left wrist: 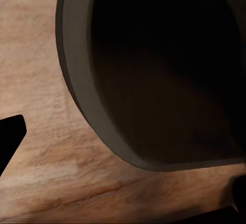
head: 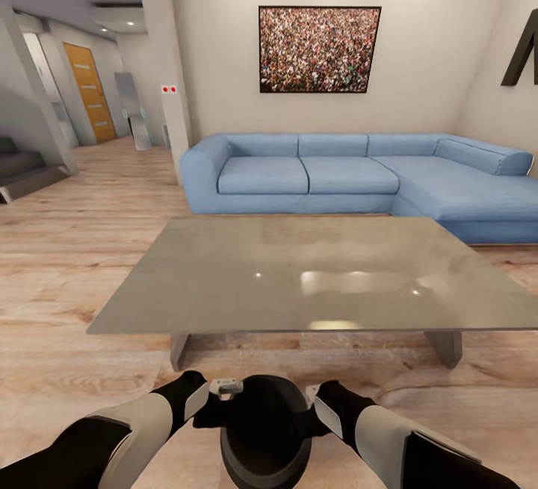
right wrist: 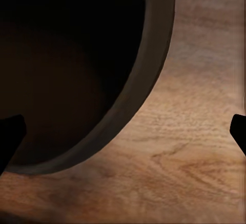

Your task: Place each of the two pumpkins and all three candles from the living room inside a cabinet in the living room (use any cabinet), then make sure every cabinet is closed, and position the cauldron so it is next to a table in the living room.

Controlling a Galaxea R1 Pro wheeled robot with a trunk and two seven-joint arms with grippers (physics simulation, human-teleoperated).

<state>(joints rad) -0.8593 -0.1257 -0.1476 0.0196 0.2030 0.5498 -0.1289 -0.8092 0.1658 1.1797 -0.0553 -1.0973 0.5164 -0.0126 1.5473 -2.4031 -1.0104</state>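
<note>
The black cauldron (head: 265,429) sits low at the front of the head view, just short of the near edge of the grey glossy coffee table (head: 224,280). My left gripper (head: 224,392) is at the left side of its rim and my right gripper (head: 310,396) at the right side. In the left wrist view the cauldron's dark mouth (left wrist: 169,70) is very close, with the fingers spread wide apart over the wooden floor. The right wrist view has the cauldron (right wrist: 61,70) between equally wide fingers. Both grippers look open. Pumpkins, candles and cabinet are out of view.
A blue corner sofa (head: 336,175) stands behind the table against the wall. Stairs (head: 22,168) and a hallway with an orange door (head: 90,89) lie at the far left. Wooden floor (head: 67,265) runs along the table's left side.
</note>
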